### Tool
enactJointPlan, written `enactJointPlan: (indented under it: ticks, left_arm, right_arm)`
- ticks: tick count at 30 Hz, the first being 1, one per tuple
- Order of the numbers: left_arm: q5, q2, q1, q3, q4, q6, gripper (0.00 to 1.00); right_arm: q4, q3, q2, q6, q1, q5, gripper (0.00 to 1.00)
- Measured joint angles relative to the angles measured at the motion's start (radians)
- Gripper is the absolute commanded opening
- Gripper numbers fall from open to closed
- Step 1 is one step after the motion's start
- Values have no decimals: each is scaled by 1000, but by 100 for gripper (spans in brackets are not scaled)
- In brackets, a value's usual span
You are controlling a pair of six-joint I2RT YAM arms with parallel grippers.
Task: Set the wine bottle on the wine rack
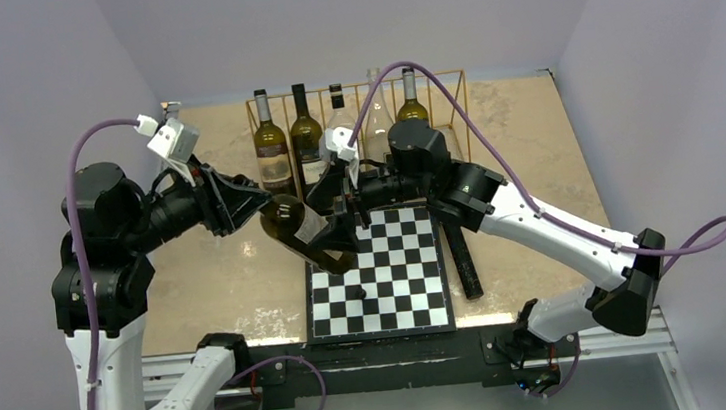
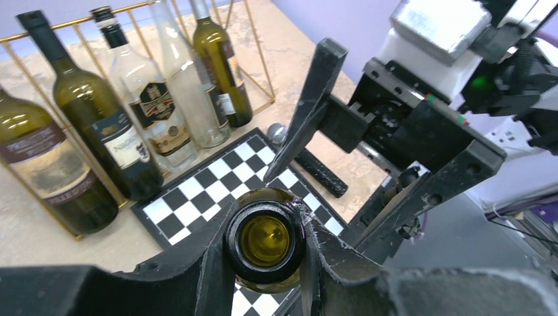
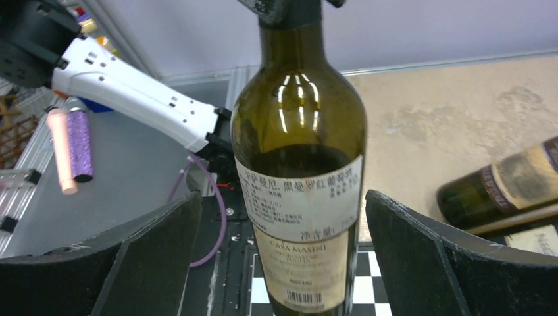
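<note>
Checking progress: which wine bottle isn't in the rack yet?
The dark green bottle held tilted over the chessboard, its neck clamped in the left gripper. The other five stand upright inside the gold wine rack.

Beige table (image 1: 206, 280), chessboard (image 1: 388, 298), wine rack (image 1: 432, 76), black cylinder (image 1: 463, 261)

wine bottle (image 3: 299, 164): base cut off by edge | chessboard (image 1: 415, 260) piece (image 1: 360, 292): unidentifiable
</note>
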State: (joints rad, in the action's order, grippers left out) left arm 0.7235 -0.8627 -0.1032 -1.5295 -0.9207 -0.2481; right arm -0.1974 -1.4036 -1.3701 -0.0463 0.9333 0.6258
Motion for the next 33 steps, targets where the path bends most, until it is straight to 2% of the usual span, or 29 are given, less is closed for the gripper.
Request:
enactJointPlan:
  ticks: [12,14,16,19,23,24,25,29,30,31,33]
  left_arm:
    - [84,25,-29,6,75,-50,0]
    - [85,30,-29,6,83,-51,0]
    - [82,35,-29,6,89,-49,0]
    - [77,33,-29,6,91,-48,0]
    - [74,29,-31,6,97,-66,0]
    - [65,29,-32,7,97,-66,7]
    - [58,29,-32,7,100,-68,19]
    - [38,29,-33,8,115,-77,82]
    - [26,29,-34,8,127,-80,95]
    - [11,32,-34,10,142,-86,99]
    - [-11,44,-34,20,165,-90,99]
  right_arm:
    - [-23,-79,-94,27,55,42,99]
    - [-30,-93,-111,24,58,38,95]
    - [-38,-97,-118,19,61,32,83]
    - [-58,-102,-119,18,68,14,57]
    - [-96,-126,-128,9,81,2,10]
    - [-101,-132,-132,7,81,-5,2]
    - [-107,-142,-137,5,81,-7,0]
    - [-117,-158,-145,0,82,-22,0]
    - [-126,-160,-144,-13,83,-47,0]
    - [-140,-159,-145,-22,81,-69,0]
    - [-156,-156,-147,-39,77,-110,0]
